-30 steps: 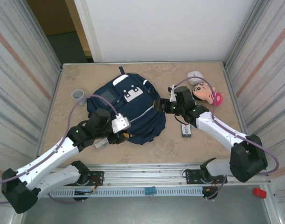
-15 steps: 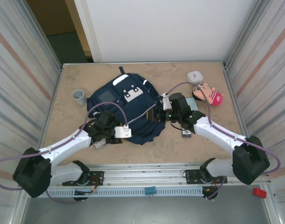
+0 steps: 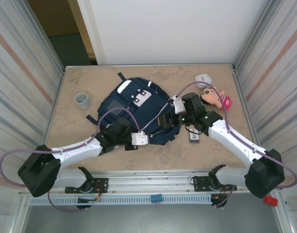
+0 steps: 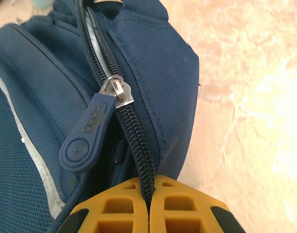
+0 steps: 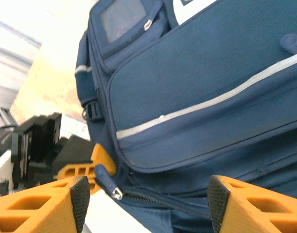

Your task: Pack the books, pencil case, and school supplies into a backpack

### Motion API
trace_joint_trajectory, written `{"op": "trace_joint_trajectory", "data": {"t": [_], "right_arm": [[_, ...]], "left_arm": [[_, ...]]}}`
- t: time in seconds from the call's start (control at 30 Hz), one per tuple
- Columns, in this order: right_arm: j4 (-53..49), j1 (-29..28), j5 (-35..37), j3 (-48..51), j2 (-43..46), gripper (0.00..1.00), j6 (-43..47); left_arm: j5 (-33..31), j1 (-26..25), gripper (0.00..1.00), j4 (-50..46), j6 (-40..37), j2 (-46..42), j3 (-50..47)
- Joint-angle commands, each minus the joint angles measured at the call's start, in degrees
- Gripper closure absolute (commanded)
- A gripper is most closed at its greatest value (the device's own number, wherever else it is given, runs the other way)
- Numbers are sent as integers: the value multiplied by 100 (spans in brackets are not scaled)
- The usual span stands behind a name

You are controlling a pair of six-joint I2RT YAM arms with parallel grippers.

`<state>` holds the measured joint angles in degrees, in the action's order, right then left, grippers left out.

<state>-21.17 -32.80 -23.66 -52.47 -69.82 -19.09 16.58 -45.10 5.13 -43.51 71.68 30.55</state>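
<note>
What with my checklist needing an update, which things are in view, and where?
backpack: one, navy with white patches, table centre
cup: one, grey, left of backpack
small case: one, white, far right
doll: one, pink-clothed, beside small case
black box: one, white label, by right arm
table: one, beige
left gripper: yellow fingers, shut on backpack's zip edge
right gripper: yellow fingers, open, at backpack

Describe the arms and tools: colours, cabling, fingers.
Left arm and right arm: white shells, black joints, purple cable looped along each. Left tool and right tool: orange-yellow fingers with ribbed cut-outs; right's tips carry black pads.
</note>
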Motion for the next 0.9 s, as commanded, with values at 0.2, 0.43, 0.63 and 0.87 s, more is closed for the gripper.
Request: {"op": "trace_joint_trajectory", "data": {"t": [0.2,0.43,0.63,0.87], "right_arm": [[-428,-859,-153,-125,-576,34,961],[550,-1069,-259,256,-703,34,1810],[1114,-1149,91,424,-757,33,2239],[1030,-1133,313,281,-1052,33,2261]], "left_arm": [[557,-113,100,1906,718,-285,-586],[942,-44,100,2510,1052,-361,-731],[1173,17,100,2810,1283,-299,-745],[1269,11,100,2694,1241,-299,-699]]}}
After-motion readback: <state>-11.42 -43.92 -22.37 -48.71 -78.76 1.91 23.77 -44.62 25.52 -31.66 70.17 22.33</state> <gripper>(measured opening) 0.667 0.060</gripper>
